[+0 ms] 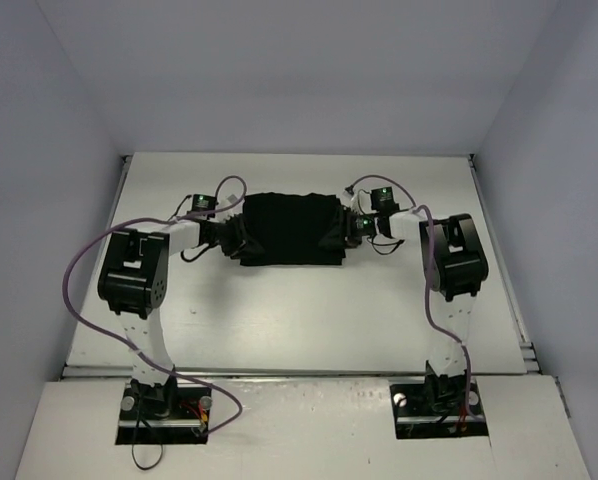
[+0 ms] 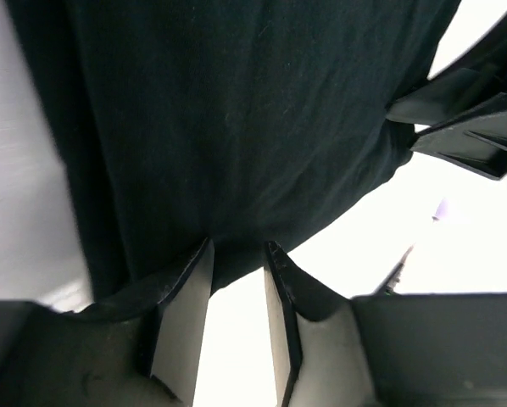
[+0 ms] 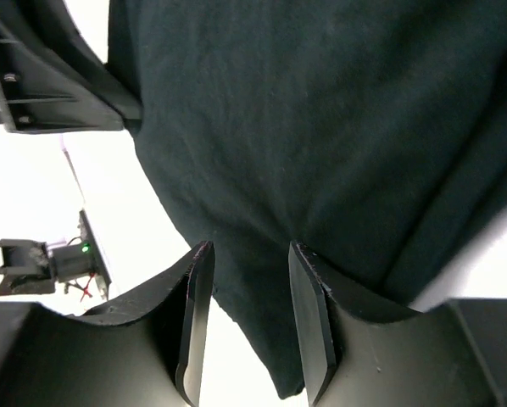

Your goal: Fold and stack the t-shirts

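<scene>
One black t-shirt [image 1: 289, 228] lies as a folded rectangle on the white table, between my two grippers. My left gripper [image 1: 237, 236] is at its left edge. In the left wrist view the t-shirt [image 2: 236, 119] fills the frame, and the left gripper [image 2: 240, 244] has its fingertips open at the cloth's edge. My right gripper [image 1: 347, 228] is at the shirt's right edge. In the right wrist view the black cloth [image 3: 321, 127] lies beyond the open fingers of the right gripper [image 3: 249, 246]. No logo shows.
The white table [image 1: 299, 310] is walled at the back and on both sides. Purple cables [image 1: 89, 250] loop off the left arm, and another cable [image 1: 429, 300] runs down the right arm. The arm bases stand at the near edge.
</scene>
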`<state>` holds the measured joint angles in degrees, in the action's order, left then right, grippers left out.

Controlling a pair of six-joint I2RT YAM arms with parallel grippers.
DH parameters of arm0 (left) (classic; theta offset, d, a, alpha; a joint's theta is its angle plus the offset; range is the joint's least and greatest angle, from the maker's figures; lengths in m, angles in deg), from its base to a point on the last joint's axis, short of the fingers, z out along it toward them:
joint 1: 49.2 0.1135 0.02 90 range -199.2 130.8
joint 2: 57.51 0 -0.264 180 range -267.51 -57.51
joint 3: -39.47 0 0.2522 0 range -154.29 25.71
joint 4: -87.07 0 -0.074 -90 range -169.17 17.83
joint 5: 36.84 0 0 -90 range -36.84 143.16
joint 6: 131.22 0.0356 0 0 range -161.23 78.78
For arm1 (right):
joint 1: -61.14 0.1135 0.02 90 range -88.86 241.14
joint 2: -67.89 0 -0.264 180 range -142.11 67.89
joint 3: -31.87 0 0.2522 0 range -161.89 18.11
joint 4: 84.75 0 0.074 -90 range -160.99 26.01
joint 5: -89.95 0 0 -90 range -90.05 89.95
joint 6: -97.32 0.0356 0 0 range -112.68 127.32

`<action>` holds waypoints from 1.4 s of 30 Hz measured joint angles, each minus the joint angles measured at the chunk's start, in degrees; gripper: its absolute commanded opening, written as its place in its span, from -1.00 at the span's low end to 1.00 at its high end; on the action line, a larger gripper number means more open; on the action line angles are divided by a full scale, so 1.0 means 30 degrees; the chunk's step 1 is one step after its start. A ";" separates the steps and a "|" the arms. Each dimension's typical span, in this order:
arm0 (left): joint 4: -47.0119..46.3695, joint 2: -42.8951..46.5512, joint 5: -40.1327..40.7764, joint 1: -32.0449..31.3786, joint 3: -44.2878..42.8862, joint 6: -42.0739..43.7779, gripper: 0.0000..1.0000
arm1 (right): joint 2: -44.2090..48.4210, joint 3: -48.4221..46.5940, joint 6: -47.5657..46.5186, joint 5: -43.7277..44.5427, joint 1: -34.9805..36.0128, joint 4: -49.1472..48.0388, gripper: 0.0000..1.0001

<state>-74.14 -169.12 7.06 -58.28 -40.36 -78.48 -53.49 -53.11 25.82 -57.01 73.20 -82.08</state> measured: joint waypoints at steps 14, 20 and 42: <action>1.0666 0.9436 0.7887 0.0806 -0.8751 0.5115 0.27 | 1.2263 -0.2269 -0.1952 1.0236 -0.0717 0.5887 0.46; 1.2983 1.4630 1.1572 0.0947 -0.8808 0.6167 0.40 | 1.9016 -0.1849 -0.3034 1.5910 -0.0794 0.7791 0.88; 1.6977 2.3560 2.1543 0.0782 -0.4486 0.8859 0.68 | 2.9896 0.2884 -0.5121 2.5232 0.0742 1.1549 1.00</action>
<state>-23.21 -98.44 71.69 -55.94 -53.81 -51.90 36.20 -44.46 10.46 18.68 75.42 -47.44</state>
